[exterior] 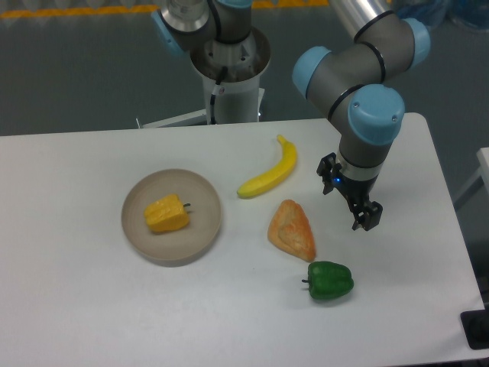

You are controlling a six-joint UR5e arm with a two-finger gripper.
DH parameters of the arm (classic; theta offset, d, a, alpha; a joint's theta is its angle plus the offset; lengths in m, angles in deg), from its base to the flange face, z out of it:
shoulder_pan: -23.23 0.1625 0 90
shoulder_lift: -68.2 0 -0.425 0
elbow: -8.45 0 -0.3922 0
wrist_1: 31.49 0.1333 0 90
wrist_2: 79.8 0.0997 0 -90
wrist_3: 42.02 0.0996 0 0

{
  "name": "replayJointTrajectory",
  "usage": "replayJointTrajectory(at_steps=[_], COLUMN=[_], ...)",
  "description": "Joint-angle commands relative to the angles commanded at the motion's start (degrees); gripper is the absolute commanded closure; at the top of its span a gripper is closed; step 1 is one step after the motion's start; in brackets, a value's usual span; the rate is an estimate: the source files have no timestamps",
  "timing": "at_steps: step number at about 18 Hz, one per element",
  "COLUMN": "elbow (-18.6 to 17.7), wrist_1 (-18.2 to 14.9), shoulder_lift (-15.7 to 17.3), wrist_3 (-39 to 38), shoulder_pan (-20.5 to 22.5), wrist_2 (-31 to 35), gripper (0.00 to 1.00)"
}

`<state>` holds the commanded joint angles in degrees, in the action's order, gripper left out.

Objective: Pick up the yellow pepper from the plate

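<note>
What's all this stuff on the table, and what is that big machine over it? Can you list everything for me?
yellow pepper: one, yellow-orange, lying on the plate, stem pointing right
plate: one, beige-grey, round, left part of the table
banana: one, yellow, middle of the table, right of the plate
pastry: one, orange-brown, triangular, just below the banana
green pepper: one, green, below the pastry, towards the front edge
table: one, white, under everything
robot arm: one, grey with light blue caps, reaching over the right side of the table
gripper: one, black, at the arm's end, right of the pastry, holding nothing; open
</note>
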<state>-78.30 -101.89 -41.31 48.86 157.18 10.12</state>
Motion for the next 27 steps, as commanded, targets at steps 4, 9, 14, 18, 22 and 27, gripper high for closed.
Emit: replayJointTrajectory(at_steps=[4, 9, 14, 18, 22, 27], elbow=[0.0, -0.35, -2.46, -3.08, -3.69, -7.82], wrist_1=[0.0, 0.0, 0.09, 0.09, 0.09, 0.61], shoulder_lift=[0.09, 0.61, 2.89, 4.04, 4.48, 4.92], wrist_3=[0.0, -0.96, -3.15, -9.48, -16.07, -24.77], shoulder_pan=[0.0, -0.52, -3.94, -9.65, -15.45, -23.01], wrist_2=[0.0, -0.35, -0.7, -0.79, -0.7, -0.88], gripper=[0.0, 0.0, 0.0, 0.0, 0.0, 0.0])
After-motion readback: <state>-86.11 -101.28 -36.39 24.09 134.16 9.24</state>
